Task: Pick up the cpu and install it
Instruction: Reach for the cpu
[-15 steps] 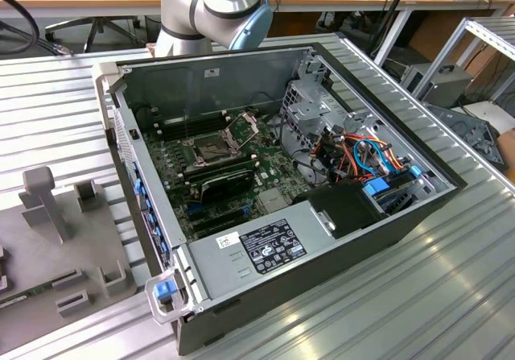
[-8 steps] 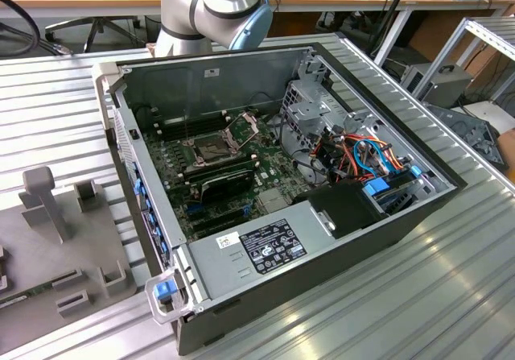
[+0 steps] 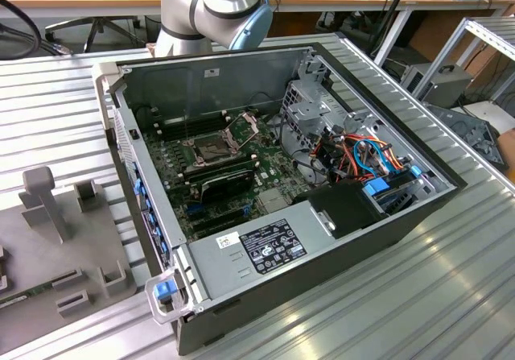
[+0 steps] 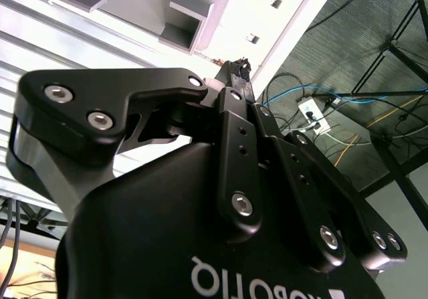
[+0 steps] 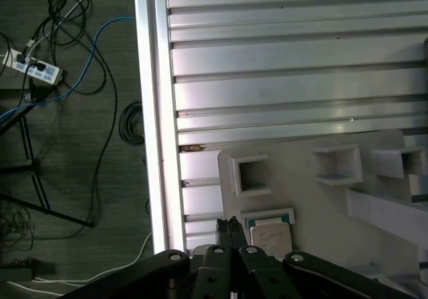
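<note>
cpu (image 5: pixel 271 235): lies flat in a nest on the grey fixture plate (image 5: pixel 321 198).
tool (image 5: pixel 229 223): closed, empty, well above the cpu's level.
grasp: judged to need opening wide, centring over the cpu, gripping opposite edges level.

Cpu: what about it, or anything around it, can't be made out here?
- cpu: first wrist view, one edge hidden behind the jaws; surface detail too small.
- socket: exterior view, too small to tell whether anything sits in it.
- arm: exterior view, cut off by the top edge.
- tray: first wrist view, cut off by the picture's edge.
</note>
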Controlling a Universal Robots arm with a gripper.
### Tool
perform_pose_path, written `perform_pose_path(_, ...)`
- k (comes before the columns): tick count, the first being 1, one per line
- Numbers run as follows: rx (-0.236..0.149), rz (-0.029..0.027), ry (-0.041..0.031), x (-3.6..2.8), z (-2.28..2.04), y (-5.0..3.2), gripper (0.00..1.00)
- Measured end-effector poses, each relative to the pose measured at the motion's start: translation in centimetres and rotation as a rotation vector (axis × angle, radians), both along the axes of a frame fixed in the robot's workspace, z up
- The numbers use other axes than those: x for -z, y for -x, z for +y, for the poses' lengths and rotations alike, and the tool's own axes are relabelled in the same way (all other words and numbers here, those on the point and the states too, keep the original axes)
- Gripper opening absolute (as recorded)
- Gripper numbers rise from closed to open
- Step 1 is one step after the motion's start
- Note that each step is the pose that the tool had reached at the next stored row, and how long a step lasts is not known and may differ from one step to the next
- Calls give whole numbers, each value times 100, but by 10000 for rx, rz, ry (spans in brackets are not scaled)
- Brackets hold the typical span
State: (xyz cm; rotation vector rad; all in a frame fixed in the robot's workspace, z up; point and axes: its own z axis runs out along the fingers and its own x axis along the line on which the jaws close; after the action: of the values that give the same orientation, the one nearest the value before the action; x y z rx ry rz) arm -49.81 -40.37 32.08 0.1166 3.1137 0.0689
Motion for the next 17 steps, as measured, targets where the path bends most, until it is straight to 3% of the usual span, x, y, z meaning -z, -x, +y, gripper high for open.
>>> perform_pose_path(17, 0, 0, 0, 63, 0, 0, 11)
